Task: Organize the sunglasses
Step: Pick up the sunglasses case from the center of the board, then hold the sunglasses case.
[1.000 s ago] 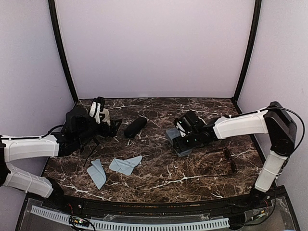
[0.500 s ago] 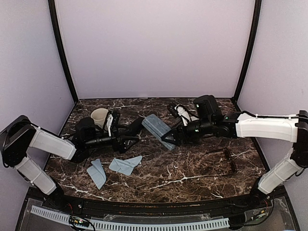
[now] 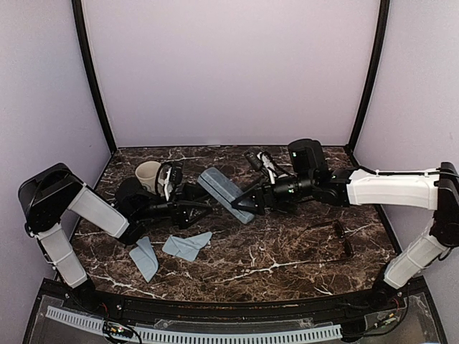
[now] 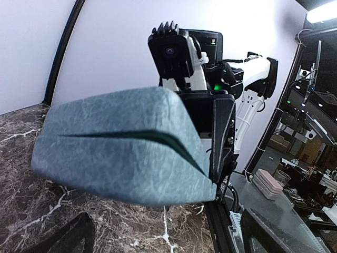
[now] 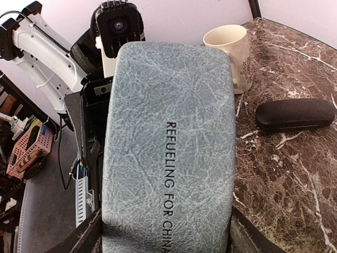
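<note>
My right gripper (image 3: 245, 202) is shut on the blue-grey rectangular case (image 3: 225, 192) and holds it off the table, its long side reaching left. In the right wrist view the case (image 5: 167, 147) fills the space between my fingers (image 5: 84, 240). My left gripper (image 3: 195, 210) is open, high over the table, right at the case's left end. In the left wrist view the case (image 4: 121, 150) hangs just ahead of and above the spread fingers (image 4: 68, 237). One pair of sunglasses (image 3: 338, 233) lies open on the table at the right. I cannot make out the second pair.
A cream mug (image 3: 148, 173) stands at the back left, also in the right wrist view (image 5: 227, 46). The black oblong case (image 5: 295, 114) lies near it. Two blue-grey cloths (image 3: 186, 245) (image 3: 145, 258) lie at the front left.
My right gripper lifted the blue-grey case off the table and carried it left. My left gripper came away from beside the mug and reached right to the case's end.
</note>
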